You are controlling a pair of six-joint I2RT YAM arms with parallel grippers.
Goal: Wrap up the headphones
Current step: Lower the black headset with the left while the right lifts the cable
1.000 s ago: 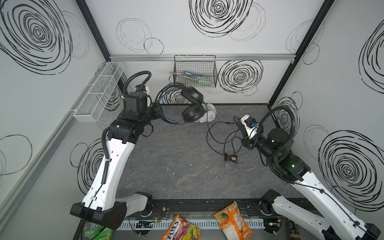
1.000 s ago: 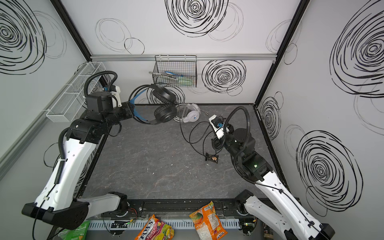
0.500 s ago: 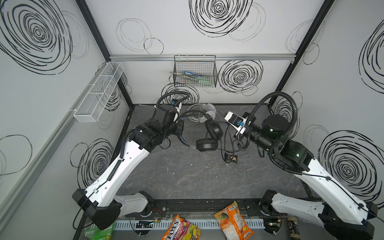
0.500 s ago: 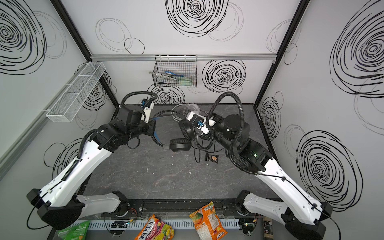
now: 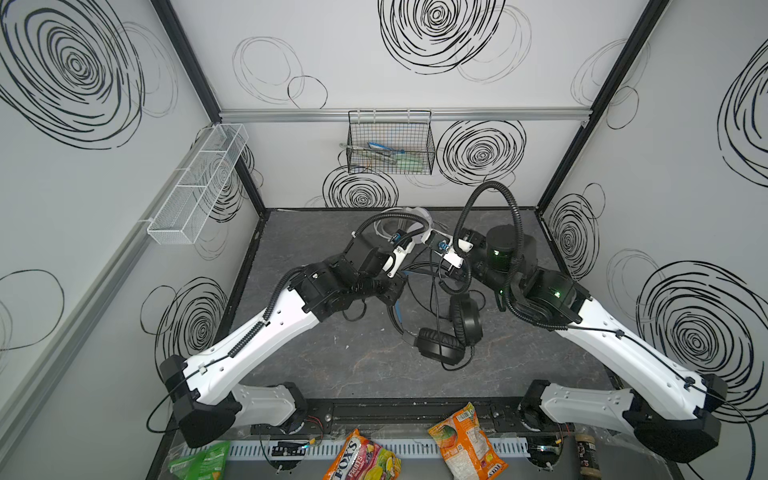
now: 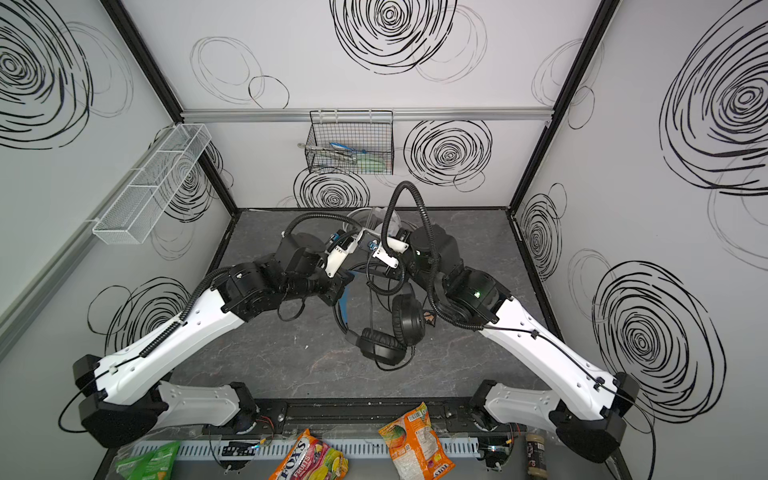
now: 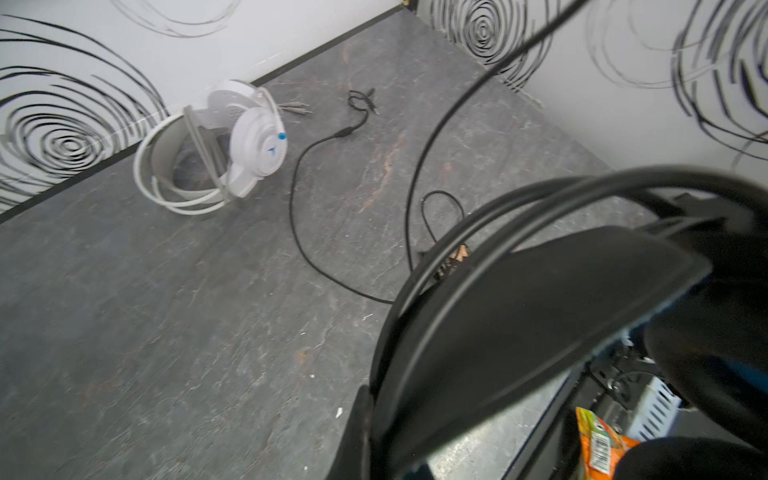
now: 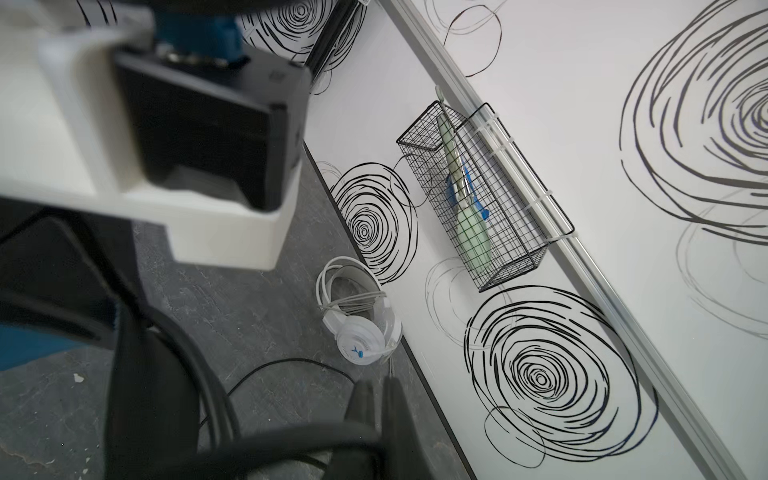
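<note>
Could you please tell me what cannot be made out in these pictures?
- Left hand: grip on black headphones hidden under its wrist in both top views.
- Right hand: blurred in the right wrist view; what it pinches is unclear.
- White headphones: largely hidden behind both wrists in both top views.
- Wire basket contents: too small.

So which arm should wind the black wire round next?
Right, probably. The left arm is busy: its jaws are shut on the headband of the black headphones. The right arm has its shut jaws by the loose black cable, though whether they grip it is unclear.
</note>
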